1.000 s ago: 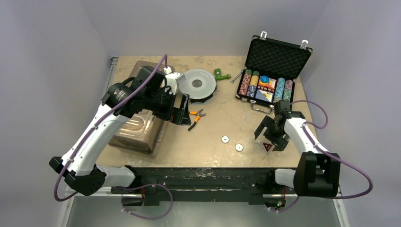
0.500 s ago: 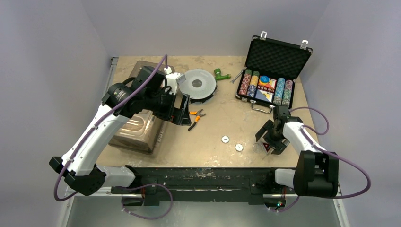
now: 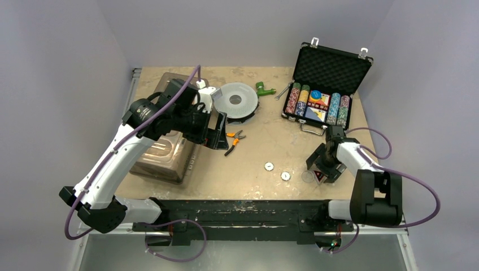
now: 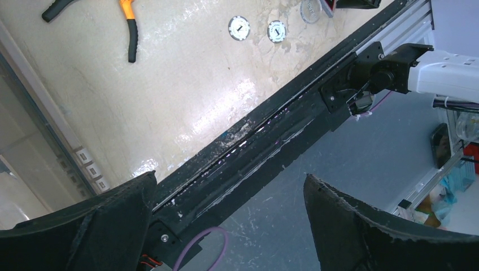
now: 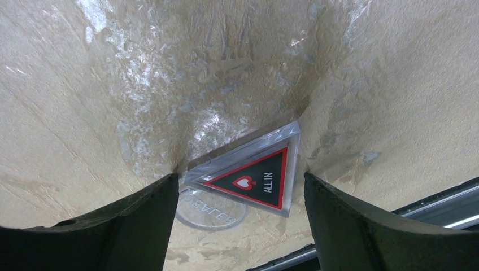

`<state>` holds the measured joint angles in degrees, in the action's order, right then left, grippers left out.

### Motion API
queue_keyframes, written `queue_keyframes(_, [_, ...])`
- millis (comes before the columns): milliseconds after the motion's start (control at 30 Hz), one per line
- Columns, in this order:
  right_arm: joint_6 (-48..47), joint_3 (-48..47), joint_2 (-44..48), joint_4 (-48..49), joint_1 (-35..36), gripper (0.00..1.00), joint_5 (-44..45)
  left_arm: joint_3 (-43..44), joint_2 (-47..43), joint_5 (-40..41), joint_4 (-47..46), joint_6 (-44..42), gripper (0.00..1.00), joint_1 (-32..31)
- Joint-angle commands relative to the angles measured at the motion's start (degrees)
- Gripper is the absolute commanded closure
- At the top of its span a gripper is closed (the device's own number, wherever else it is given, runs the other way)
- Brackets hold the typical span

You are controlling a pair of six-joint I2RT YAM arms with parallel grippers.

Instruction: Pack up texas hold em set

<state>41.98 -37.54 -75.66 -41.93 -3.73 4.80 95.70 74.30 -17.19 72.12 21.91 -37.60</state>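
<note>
The right tool (image 3: 323, 167) has dropped to the tabletop (image 3: 254, 152) by its near right edge. Its jaws are narrowing but not yet clenched, astride the triangle button (image 5: 254, 175), well apart from the open case (image 3: 319, 104). A pickup looks imminent. The left tool (image 4: 229, 186) hangs released.

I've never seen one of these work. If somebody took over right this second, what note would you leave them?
Left hand: open, empty, raised near the clear bin.
Right hand: open, low over the table, straddling the ALL IN triangle, not gripping yet.
Case open at far right; chip rows and cards already inside.
To do: triangle, clear dealer disc beside it, two white round buttons into case, then shut the lid.
</note>
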Motion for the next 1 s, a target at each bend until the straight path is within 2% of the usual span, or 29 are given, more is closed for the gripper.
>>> queue_keyframes(0, [0.08,-0.79,-0.48,1.52,-0.23,0.23,2.54,1.15,0.22,-0.58,-0.89,-0.03,0.02,-0.28])
queue_keyframes(367, [-0.31,-1.6,-3.55,2.47,-0.22,0.26,1.72,1.23,0.28,-0.3,-0.82,-0.2,0.02,-0.28])
queue_keyframes(733, [-1.99,-2.11,-1.78,2.65,-0.21,0.5,1.0,1.33,0.31,-0.26,-0.85,-0.29,0.02,-0.28])
queue_keyframes(967, [-2.75,-3.69,-1.16,1.92,-0.23,0.59,1.1,1.16,-0.03,-0.35,-0.83,-0.38,0.02,-0.31])
